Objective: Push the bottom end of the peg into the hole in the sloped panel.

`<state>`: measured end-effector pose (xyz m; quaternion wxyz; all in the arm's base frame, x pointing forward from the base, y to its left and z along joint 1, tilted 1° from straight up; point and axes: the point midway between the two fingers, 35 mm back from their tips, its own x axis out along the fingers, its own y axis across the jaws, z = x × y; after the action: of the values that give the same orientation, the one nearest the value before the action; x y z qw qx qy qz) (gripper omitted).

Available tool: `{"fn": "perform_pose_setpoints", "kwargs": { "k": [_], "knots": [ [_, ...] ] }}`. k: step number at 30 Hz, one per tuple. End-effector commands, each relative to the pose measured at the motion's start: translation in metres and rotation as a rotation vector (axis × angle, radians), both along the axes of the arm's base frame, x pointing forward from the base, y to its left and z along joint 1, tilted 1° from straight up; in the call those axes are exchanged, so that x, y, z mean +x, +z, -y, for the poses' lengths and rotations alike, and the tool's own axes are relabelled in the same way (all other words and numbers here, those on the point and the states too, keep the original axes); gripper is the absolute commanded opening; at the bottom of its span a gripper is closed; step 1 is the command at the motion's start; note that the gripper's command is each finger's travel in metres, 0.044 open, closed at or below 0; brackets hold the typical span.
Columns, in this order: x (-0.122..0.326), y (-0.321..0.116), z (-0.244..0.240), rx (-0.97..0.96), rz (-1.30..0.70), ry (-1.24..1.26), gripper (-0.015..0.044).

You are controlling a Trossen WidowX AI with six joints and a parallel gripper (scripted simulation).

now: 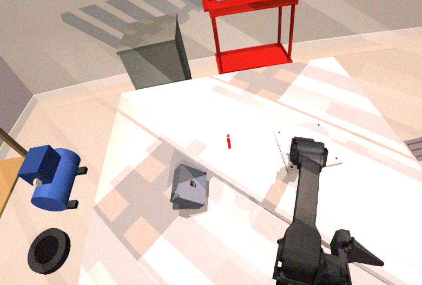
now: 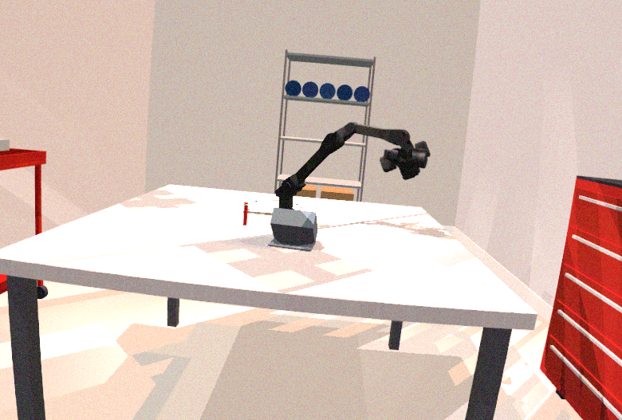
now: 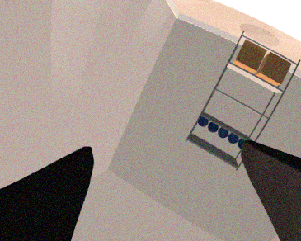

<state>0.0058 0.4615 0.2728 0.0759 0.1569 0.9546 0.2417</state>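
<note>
Gripper (image 2: pixel 402 163) wide open, holding nothing — wrist view shows both fingers spread with only wall and a shelf (image 3: pixel 242 103) between them. Peg (image 1: pixel 228 141) stands upright on the table (image 1: pixel 307 104), centre of the top frame, apart from the panel (image 1: pixel 190 187) lower left of it; hole (image 1: pixel 192 183) on the panel's sloped face. Step in hand looks like the reach: turn the wrist back down toward the table, centre the jaws over the peg, descend vertically and close on its upper part so the bottom end stays free. Arm stretched up and out to the right of the exterior frame, hand high, pointing off the table
</note>
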Motion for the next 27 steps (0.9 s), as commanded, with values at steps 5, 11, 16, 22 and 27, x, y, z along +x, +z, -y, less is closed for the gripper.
{"fn": "perform_pose_setpoints", "kwargs": {
  "k": [5,11,16,22,27],
  "knots": [
    [0.007,-0.001,0.004,0.064,0.088,-0.014,0.0440],
    [0.033,-0.010,0.011,0.154,0.204,-0.057,0.0440],
    [0.039,-0.020,0.016,0.196,0.277,-0.056,0.0440],
    [0.065,-0.026,0.025,0.265,0.377,-0.087,0.0440],
    [0.090,-0.034,0.035,0.330,0.487,-0.110,0.0440]
  ]
}}
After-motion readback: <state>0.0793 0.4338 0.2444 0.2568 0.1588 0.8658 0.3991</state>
